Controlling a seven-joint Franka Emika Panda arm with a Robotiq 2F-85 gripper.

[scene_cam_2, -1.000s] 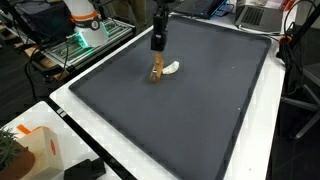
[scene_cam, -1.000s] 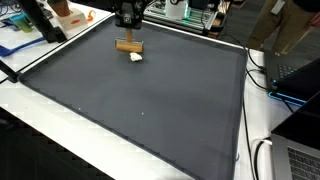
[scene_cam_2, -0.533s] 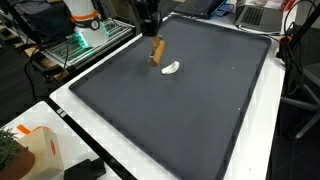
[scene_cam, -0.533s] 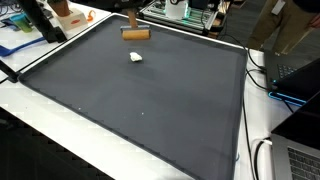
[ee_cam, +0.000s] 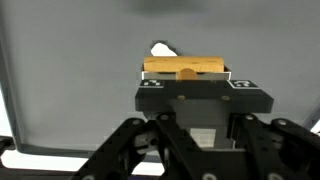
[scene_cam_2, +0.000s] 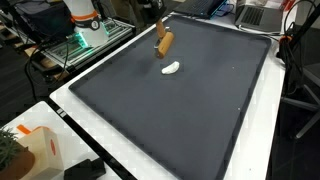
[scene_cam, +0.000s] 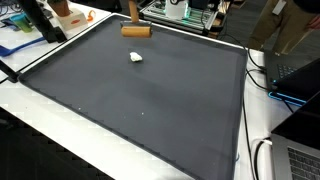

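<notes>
a robot claw (ee_cam: pixel 187 84) is clenched on a small wooden roller (scene_cam: pixel 136 31), gripping it by its handle and holding it level in the air over the far end of a black mat (scene_cam: pixel 150 110). in both exterior views most of the claw is cut off by the top of the frame. the grip looks narrow, so the roller could twist or slip out, drop and bounce. a small white piece (scene_cam: pixel 137 57) lies on the mat nearby, apart from the roller, and a careless descent could land on it or knock it away. equipment (scene_cam: pixel 185 12) crowds the mat's far edge close to the claw, so a wide swing might strike it. a laptop (scene_cam: pixel 300 158) sits on the white table (scene_cam: pixel 60 120), well apart.
</notes>
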